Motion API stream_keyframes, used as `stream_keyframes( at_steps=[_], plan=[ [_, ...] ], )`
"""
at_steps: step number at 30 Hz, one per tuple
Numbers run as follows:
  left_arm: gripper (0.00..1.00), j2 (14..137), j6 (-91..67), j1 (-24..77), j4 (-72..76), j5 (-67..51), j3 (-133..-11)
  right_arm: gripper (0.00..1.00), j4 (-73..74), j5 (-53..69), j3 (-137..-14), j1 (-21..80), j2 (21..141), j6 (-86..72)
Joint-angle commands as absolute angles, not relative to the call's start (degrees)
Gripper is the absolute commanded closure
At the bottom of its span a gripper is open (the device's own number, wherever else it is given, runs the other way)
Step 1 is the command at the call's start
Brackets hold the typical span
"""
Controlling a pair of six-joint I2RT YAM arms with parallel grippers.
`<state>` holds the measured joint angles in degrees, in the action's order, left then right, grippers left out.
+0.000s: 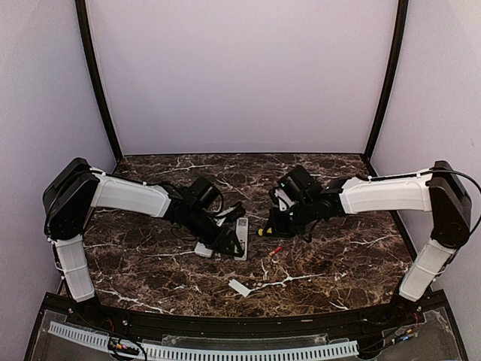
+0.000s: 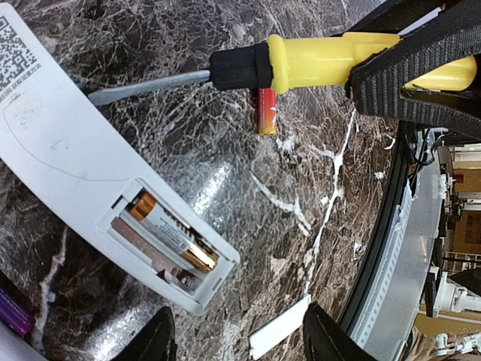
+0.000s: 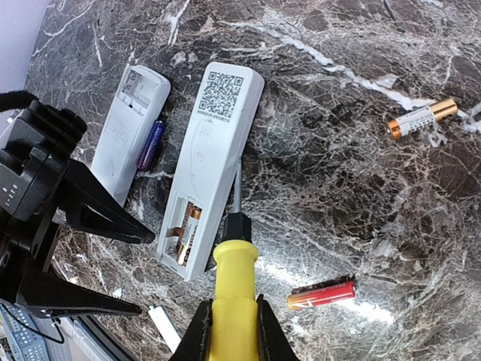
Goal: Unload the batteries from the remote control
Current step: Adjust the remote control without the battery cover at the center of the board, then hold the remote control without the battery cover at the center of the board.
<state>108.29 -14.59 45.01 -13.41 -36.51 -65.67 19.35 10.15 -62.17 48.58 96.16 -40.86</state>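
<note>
Dark brown marble table (image 1: 338, 256), veined in white and hemmed by plain pale walls (image 1: 240, 75), as I watch both arms meet near its middle. My right gripper (image 3: 234, 331) has its fingers pinched on the yellow handle of a screwdriver (image 3: 233, 286), whose grey shaft runs alongside the right edge of a white remote (image 3: 214, 162) lying face down; I cannot tell whether the tip touches the casing. That remote carries a printed QR code (image 3: 222, 94) at its far end, with a line of small characters beside it that I cannot read from the left wrist view. Its battery bay (image 2: 169, 241) stands uncovered, and one silver-and-gold battery in the compartment (image 2: 171, 239) sits in the outer slot, the slot next to it bare; the cell's label is too small to make out. My left gripper (image 2: 239, 342) hovers just off the bay end of the remote, fingers spread and holding nothing. A red battery (image 3: 322, 293) lies loose on the marble just beside the screwdriver handle, apart from the remote. Farther out, a white-and-gold battery (image 3: 421, 119) rests alone. A second white remote (image 3: 128, 135) lies parallel on the other side, its own bay open, with a purple battery (image 3: 150, 144) against its edge. One flat white back cover (image 1: 240, 287) lies nearer the arms' bases.
</note>
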Motion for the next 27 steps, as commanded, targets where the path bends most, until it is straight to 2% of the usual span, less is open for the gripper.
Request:
stream_keyframes(
  at_steps=[1, 7, 18, 27],
  plan=[
    [0.42, 105.8, -14.9, 45.0, -12.8, -34.8, -65.6, 1.0, 22.5, 7.9, -63.7, 48.3, 93.1, -39.2],
    [0.47, 103.8, -20.5, 41.9, -10.5, -30.6, -65.6, 1.0, 31.1, 8.5, -65.8, 49.7, 90.2, -38.5],
    [0.62, 107.4, -24.2, 41.2, -11.0, -31.9, -66.4, 1.0, 36.3, 10.2, -69.2, 54.6, 91.6, -43.3],
    [0.65, 109.1, -24.5, 41.5, -10.8, -32.8, -66.7, 1.0, 38.4, 10.8, -72.7, 55.9, 94.5, -41.8]
  ],
)
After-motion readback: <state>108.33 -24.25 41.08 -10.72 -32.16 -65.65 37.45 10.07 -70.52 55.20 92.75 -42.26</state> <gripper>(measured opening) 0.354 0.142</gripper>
